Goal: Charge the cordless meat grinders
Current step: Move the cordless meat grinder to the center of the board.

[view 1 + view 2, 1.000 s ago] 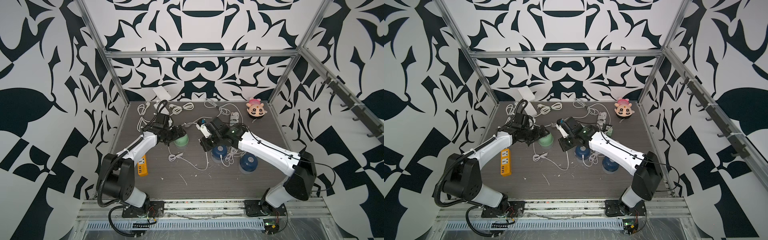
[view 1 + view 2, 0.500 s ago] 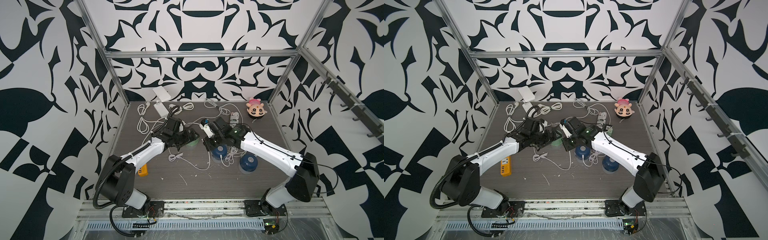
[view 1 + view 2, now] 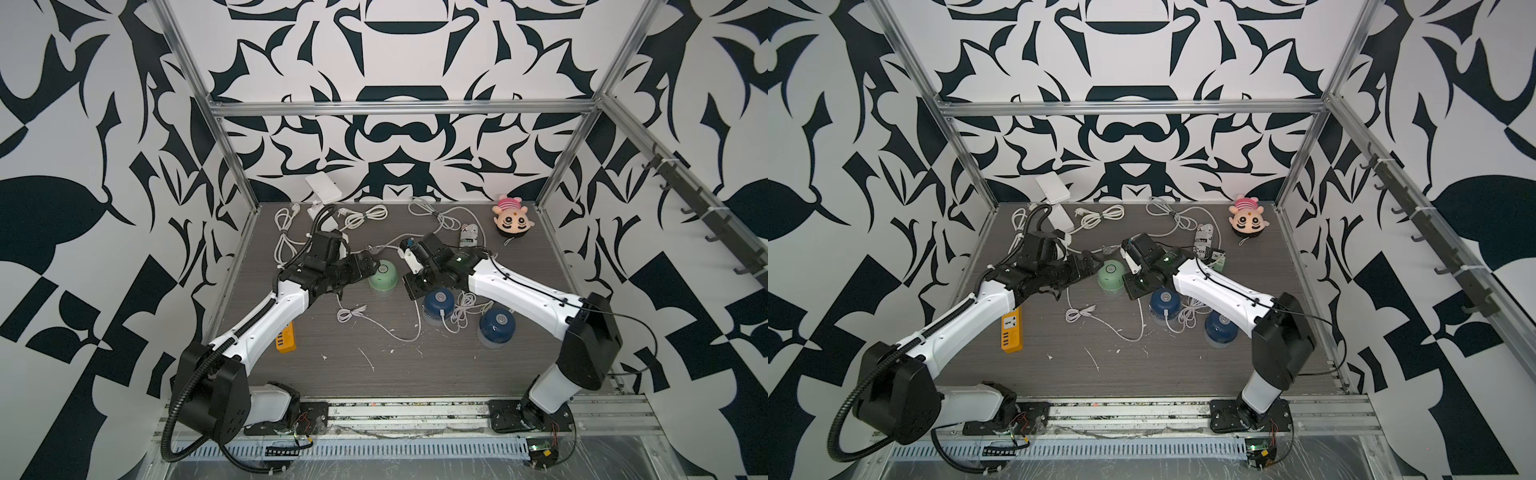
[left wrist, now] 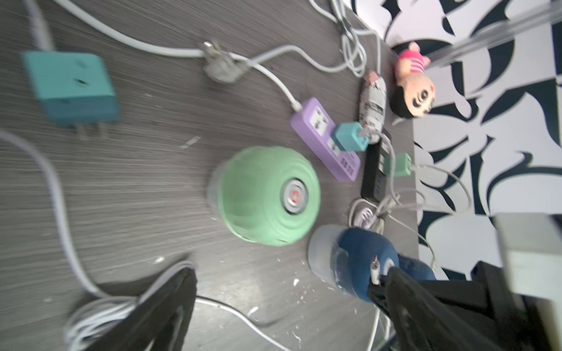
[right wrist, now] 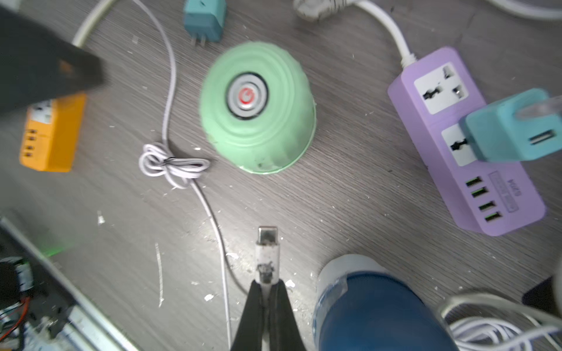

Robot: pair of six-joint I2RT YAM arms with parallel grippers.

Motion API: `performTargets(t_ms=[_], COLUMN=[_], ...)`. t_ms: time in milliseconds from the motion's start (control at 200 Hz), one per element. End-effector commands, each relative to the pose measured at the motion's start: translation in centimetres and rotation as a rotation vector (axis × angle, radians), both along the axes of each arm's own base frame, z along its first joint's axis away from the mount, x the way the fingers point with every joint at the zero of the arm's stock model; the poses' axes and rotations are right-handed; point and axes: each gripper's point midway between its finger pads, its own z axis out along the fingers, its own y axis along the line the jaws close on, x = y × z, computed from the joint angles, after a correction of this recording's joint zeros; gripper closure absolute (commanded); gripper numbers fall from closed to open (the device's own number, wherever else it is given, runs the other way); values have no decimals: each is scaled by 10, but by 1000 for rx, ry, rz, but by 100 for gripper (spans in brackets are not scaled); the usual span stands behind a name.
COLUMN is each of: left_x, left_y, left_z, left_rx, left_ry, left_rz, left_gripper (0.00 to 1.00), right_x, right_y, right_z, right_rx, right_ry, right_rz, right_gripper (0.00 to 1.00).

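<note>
Count: three cordless meat grinders, all upright on their clear bases. One mint green grinder (image 3: 383, 277) stands just below mid-frame in both top views. Two are navy: one navy grinder (image 3: 438, 302) is just right of centre with a white cable running from its side, and a second navy grinder (image 3: 497, 325) stands further right.

Three power strips: purple power strip (image 5: 453, 173), orange power strip (image 3: 285, 340), black power strip (image 4: 372, 170). Two teal adapters: a loose teal adapter (image 5: 204, 18) and a plugged teal adapter (image 5: 511, 127) in the purple strip. One green adapter (image 4: 398, 165) sits on the black strip. One plush toy (image 3: 512, 221) lies upper right.

Left gripper (image 3: 365, 266): jaws spread wide and empty, just beside the mint grinder; whether they touch it cannot be told.

Right gripper (image 5: 267, 285): clenched on a white cable just behind its USB plug (image 5: 267, 240), which points toward the mint grinder, well apart from it.

Surface: dark wood-grain table (image 3: 415, 374), littered with white specks and coiled white cords. Walls carry a black-and-white pattern inside an aluminium frame.
</note>
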Motion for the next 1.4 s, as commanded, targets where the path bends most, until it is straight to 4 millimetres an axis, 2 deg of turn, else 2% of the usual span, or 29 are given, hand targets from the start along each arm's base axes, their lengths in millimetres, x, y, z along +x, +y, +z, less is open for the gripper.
performTargets(t_ms=[0, 390, 650, 860, 990, 1130, 1395], left_x=[3, 40, 52, 61, 66, 66, 41], left_y=[16, 27, 30, 24, 20, 10, -17], left_z=[-15, -28, -40, -51, -58, -65, -59], left_rx=[21, -39, -68, -89, -101, -133, -194], left_ry=[23, -20, -11, -4, 4, 22, 22], left_rz=[9, 42, 40, 21, 14, -19, -77], left_gripper=[0, 1, 1, 1, 1, 0, 1], right_x=[27, 58, 76, 80, 79, 72, 54], right_y=[3, 33, 61, 84, 76, 53, 22], right_z=[12, -7, -12, -10, -8, -4, -1], right_rx=[25, 37, 84, 171, 161, 138, 100], right_ry=[-51, 1, 37, 77, 73, 63, 41], right_rz=[-58, -41, -30, -21, -44, -75, -95], right_gripper=[100, 100, 100, 100, 100, 100, 100])
